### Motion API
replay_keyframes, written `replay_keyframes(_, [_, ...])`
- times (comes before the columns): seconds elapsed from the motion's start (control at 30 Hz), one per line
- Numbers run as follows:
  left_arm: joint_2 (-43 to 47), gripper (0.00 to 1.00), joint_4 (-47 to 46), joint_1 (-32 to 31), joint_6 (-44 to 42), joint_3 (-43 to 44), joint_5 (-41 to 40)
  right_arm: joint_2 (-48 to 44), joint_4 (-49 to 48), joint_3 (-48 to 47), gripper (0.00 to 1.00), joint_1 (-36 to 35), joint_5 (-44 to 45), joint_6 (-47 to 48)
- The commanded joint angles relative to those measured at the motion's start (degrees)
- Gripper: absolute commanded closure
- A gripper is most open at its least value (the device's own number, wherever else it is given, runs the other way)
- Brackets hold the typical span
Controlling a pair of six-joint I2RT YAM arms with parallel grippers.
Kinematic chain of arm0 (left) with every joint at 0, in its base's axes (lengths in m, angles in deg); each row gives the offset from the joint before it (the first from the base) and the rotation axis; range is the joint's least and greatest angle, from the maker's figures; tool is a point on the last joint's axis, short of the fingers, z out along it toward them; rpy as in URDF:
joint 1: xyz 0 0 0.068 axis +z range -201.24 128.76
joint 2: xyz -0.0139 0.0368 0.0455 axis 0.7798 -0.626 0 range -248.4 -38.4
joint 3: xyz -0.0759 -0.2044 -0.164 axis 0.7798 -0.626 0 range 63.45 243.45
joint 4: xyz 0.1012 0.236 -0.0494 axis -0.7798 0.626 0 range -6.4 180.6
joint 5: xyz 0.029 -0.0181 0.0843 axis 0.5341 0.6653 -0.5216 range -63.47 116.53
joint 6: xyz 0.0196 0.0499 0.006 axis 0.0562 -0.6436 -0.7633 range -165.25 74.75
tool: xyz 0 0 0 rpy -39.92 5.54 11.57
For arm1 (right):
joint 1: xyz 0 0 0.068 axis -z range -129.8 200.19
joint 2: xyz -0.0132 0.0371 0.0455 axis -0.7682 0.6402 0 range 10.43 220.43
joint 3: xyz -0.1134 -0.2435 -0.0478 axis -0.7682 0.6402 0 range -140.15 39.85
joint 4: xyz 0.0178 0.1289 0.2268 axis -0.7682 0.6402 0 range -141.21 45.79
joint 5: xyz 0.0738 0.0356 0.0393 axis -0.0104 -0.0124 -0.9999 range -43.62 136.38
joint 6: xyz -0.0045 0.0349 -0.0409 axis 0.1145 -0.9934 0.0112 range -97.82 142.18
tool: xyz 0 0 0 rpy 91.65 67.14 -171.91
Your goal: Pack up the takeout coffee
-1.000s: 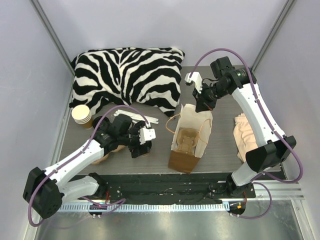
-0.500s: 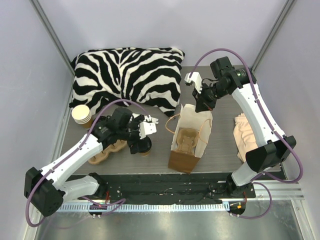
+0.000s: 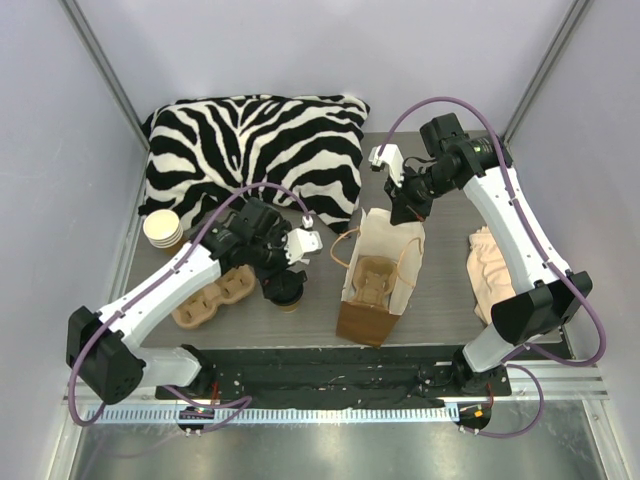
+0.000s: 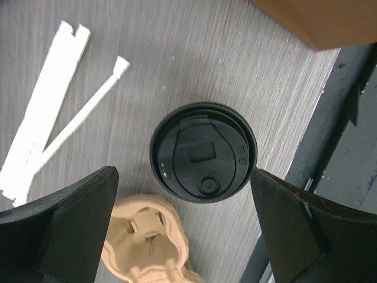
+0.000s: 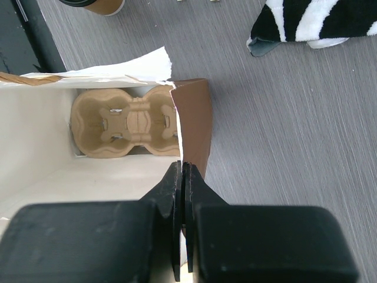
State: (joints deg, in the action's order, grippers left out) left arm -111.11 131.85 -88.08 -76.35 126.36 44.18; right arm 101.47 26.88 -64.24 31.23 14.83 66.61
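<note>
The takeout coffee, a brown paper cup with a black lid, stands upright on the grey table left of the brown paper bag. My left gripper hovers right above it, open, with its fingers wide on either side of the lid and not touching it. My right gripper is shut on the bag's top edge and holds it open. A moulded pulp cup carrier lies inside the bag. The cup's base shows in the right wrist view.
A second pulp carrier lies left of the cup, also in the left wrist view. White paper strips lie behind. A stack of lidless cups, a zebra pillow and beige cloth surround the area.
My left gripper has risen a little above the cup, which stays standing in place. The right arm and the bag have not moved.
</note>
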Motion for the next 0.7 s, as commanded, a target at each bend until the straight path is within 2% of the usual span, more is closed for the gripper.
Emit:
replay_keyframes(0.0, [-1.64, 0.00, 2.81, -1.57, 2.53, 2.56, -4.73, 0.10, 3.13, -1.38, 0.99, -0.29, -0.18, -0.22])
replay_keyframes(0.27, [-3.58, 0.00, 2.82, -3.50, 4.19, 3.00, -8.51, 0.10, 3.13, -0.85, 0.99, -0.29, 0.17, -0.39])
replay_keyframes(0.67, [-5.16, 0.00, 2.73, -5.00, 4.55, 2.91, -8.42, 0.18, 3.21, -0.59, 0.99, -0.37, 0.53, -0.48])
